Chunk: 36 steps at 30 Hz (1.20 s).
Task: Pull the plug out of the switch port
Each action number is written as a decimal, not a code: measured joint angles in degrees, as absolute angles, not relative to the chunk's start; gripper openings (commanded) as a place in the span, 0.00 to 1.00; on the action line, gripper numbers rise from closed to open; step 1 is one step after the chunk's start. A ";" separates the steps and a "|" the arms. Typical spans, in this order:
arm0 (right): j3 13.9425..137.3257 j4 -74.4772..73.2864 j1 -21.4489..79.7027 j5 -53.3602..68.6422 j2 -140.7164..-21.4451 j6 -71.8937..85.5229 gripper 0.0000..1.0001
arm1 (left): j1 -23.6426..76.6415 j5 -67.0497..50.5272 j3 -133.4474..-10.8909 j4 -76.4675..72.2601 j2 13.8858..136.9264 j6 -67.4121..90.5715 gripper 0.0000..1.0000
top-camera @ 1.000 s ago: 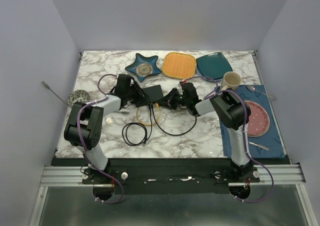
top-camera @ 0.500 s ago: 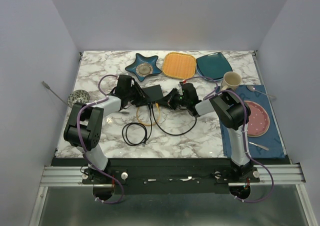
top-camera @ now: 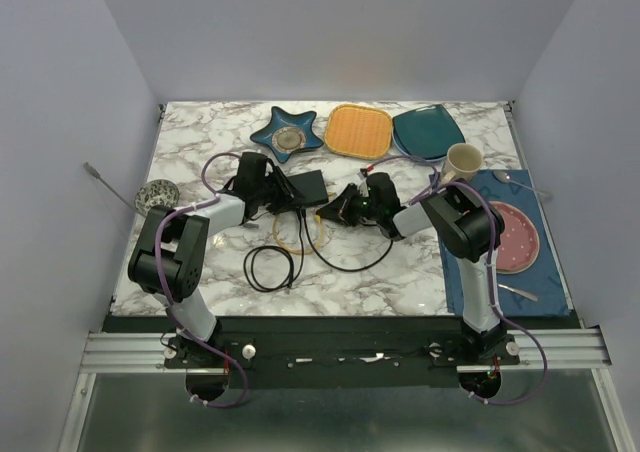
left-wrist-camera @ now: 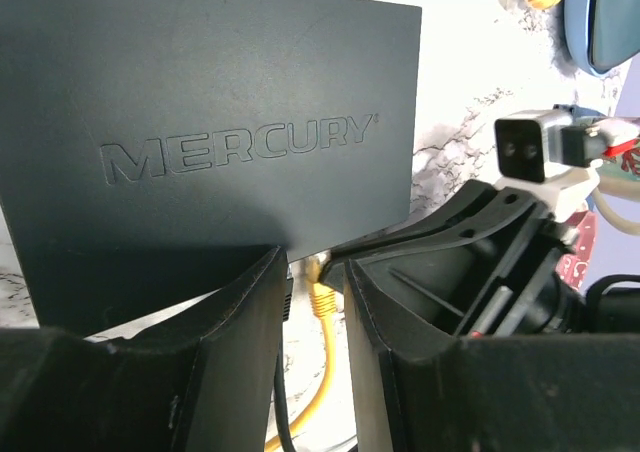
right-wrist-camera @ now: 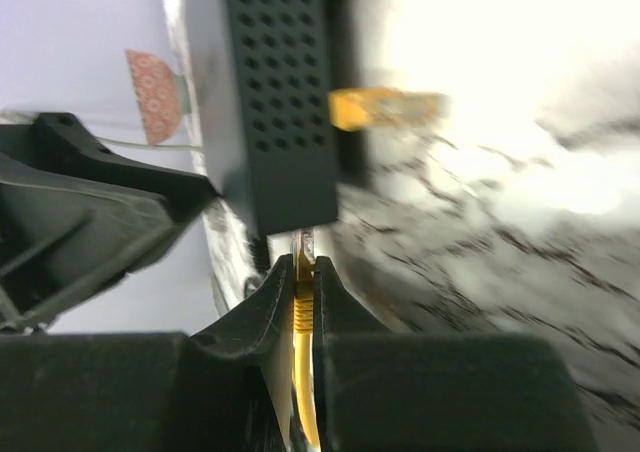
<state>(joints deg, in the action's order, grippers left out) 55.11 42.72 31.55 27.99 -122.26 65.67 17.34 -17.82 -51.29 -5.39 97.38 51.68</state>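
The switch [top-camera: 306,184] [left-wrist-camera: 215,132] lies flat on the marble, a black box lettered MERCURY. My left gripper [top-camera: 272,196] [left-wrist-camera: 316,264] stands at its left near corner with the jaws apart, and nothing is clamped between them. The left finger [left-wrist-camera: 225,352] overlaps the switch's edge. My right gripper [top-camera: 328,211] [right-wrist-camera: 305,264] is shut on the yellow plug [right-wrist-camera: 303,307] [left-wrist-camera: 322,298] at the switch's near edge. The plug's clear tip meets the black casing [right-wrist-camera: 285,102]. How deep it sits in the port is hidden.
A yellow cable [top-camera: 297,235] and a black cable loop [top-camera: 270,268] lie in front of the switch. Behind it are a star dish [top-camera: 287,135], an orange plate [top-camera: 358,129] and a teal plate [top-camera: 428,130]. A cup [top-camera: 462,160] and a pink plate [top-camera: 512,235] stand at the right.
My right gripper has stayed at the switch's near edge, and its jaws have closed on the yellow plug. The left gripper has barely shifted.
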 measured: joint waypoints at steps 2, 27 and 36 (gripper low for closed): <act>54.30 42.13 31.55 27.99 -122.26 65.19 0.01 | 17.34 -17.91 -51.29 -5.43 97.38 51.79 0.44; 49.45 4.67 31.62 7.14 -77.06 34.68 0.01 | 20.75 -15.59 -36.77 -14.94 73.28 50.28 0.99; 51.77 -4.27 31.62 8.29 -73.47 35.75 0.01 | 41.80 -8.01 -32.99 -28.86 66.46 40.01 0.99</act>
<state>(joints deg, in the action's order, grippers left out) 51.77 -4.27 31.62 8.29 -73.47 35.75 41.80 -8.01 -32.99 -28.86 66.46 40.01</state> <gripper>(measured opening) 0.153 0.988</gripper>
